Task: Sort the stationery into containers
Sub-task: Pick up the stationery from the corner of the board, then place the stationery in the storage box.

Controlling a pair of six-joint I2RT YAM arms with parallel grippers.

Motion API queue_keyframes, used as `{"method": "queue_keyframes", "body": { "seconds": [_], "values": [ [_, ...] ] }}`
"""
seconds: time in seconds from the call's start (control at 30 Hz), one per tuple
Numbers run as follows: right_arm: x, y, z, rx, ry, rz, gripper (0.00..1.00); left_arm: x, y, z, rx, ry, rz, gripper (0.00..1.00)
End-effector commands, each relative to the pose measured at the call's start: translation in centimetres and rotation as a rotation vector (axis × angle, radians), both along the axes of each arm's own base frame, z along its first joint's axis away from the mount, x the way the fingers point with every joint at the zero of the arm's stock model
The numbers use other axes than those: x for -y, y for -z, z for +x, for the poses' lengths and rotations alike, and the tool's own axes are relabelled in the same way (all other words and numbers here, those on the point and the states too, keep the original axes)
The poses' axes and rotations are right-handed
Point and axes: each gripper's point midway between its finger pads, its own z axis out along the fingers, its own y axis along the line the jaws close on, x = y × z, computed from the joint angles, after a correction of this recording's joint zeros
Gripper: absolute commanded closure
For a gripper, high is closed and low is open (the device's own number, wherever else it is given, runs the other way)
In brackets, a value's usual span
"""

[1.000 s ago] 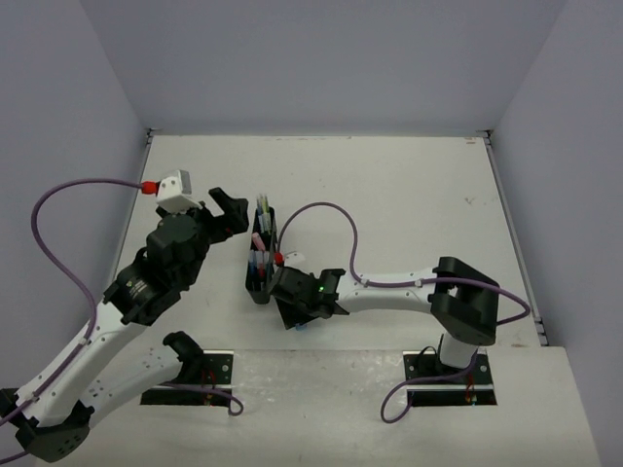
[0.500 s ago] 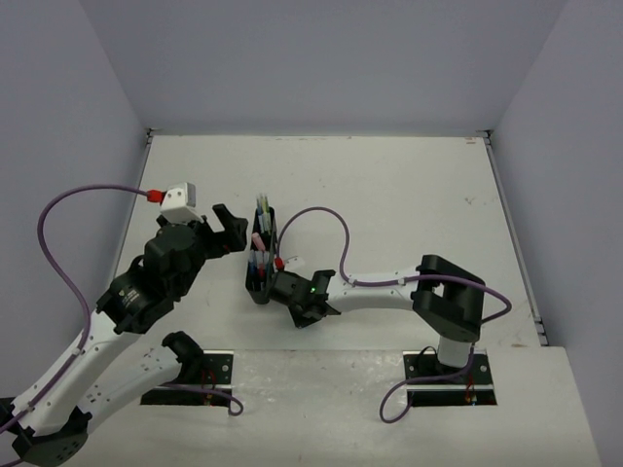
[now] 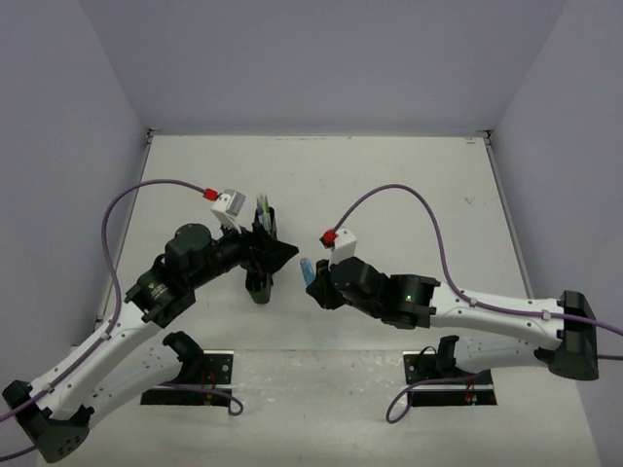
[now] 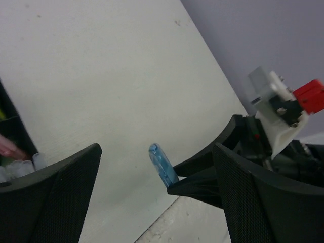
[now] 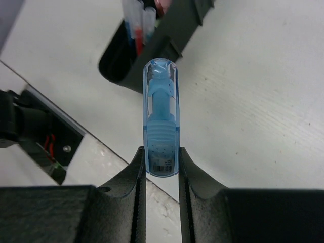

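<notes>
The right gripper (image 5: 161, 154) clamps the blue marker (image 5: 161, 109) by its base, cap beyond the fingertips. The left gripper (image 3: 275, 255) stands open.

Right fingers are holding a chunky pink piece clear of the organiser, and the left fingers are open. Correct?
One slip: the chunky piece is blue, not pink. The right wrist view shows the right gripper shut on it, clear of the organiser. The left gripper is open, as you say.
</notes>
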Motion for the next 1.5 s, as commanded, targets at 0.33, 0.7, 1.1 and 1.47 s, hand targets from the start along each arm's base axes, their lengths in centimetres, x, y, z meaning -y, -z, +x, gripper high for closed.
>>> {"method": "queue_keyframes", "body": {
  "seconds": [0.33,0.7,1.1,1.47],
  "values": [
    [0.7,-5.7,0.5,0.151,0.021,0.176,1.00,7.0,-0.5,-1.4,-0.027,0.285,-0.149,0.51],
    [1.3,-6.1,0.9,0.166,0.065,0.163,0.92,8.4,0.5,-1.7,-0.036,0.311,-0.115,1.00],
    [7.2,-0.2,1.7,0.080,0.312,-0.012,0.01,-7.8,1.3,11.9,0.082,-0.731,0.417,1.00],
    [8.4,1.9,1.0,0.056,0.298,-0.035,0.01,-7.2,6.4,14.6,0.015,-0.718,0.480,1.00]
  ]
}}
